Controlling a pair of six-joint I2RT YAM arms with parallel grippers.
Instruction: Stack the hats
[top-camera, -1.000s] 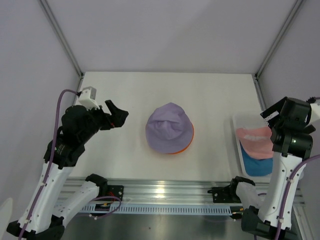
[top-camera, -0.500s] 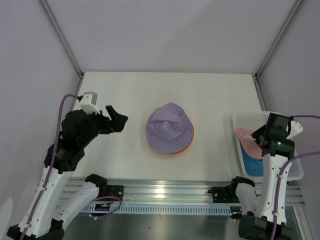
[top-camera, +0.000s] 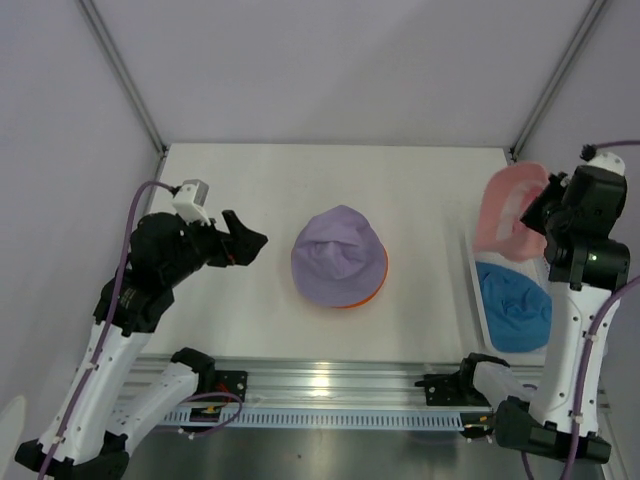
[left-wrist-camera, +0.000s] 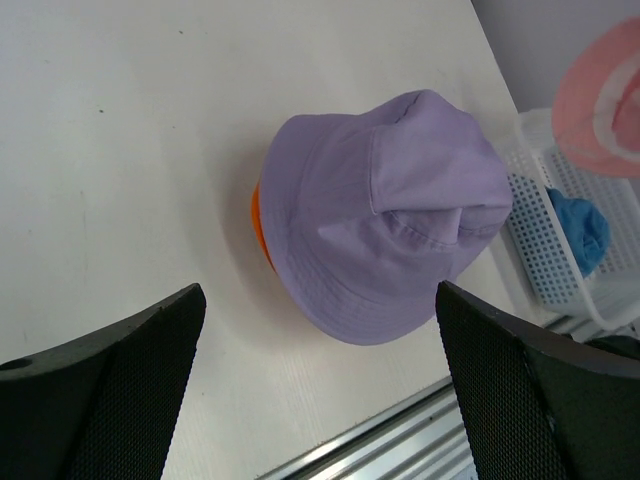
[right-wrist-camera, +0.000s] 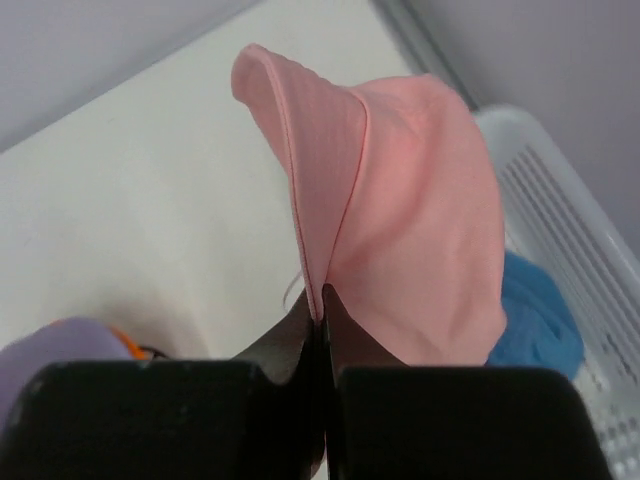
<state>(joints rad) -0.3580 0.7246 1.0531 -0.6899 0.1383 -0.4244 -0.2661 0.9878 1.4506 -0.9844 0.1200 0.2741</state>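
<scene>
Right hand (right-wrist-camera: 318, 315) pinches the pink hat (right-wrist-camera: 410, 230) in the air; left hand (top-camera: 243, 232) is spread and holds nothing.

The right hand's fingers are pressed together on a fold at the brim of the pink hat, which hangs clear above the far end of the white basket (left-wrist-camera: 545, 255) at the right edge of the desk (top-camera: 250, 180). The blue hat (top-camera: 513, 305) lies crumpled inside the basket. At desk centre, the purple hat (top-camera: 338, 255) sits on top of the orange hat (left-wrist-camera: 256, 225), of which only a sliver of brim shows. The left hand hovers left of this pair, apart from it.
</scene>
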